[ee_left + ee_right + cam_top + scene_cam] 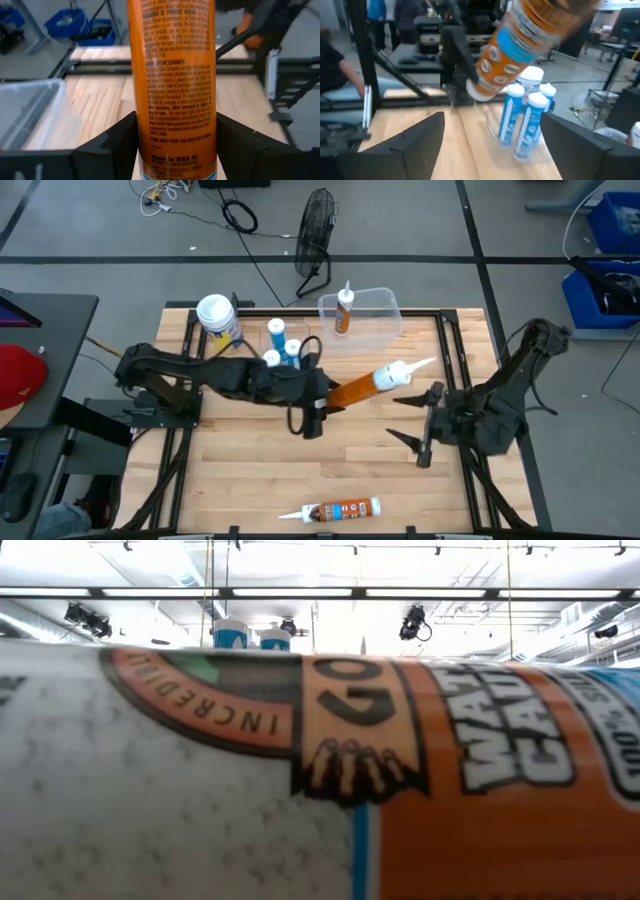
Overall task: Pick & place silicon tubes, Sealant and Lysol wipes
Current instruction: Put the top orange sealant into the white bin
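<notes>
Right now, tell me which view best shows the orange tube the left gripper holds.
The high view: the whole orange tube, nozzle included, held by the left gripper above the table. The left wrist view shows only its label between the fingers. The right wrist view shows its base end. The low view misses it.

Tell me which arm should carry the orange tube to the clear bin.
Right, after the left hands it over. The left end effector already grips the orange tube, and the clear bin is just beyond. The right end effector is open and empty.
</notes>
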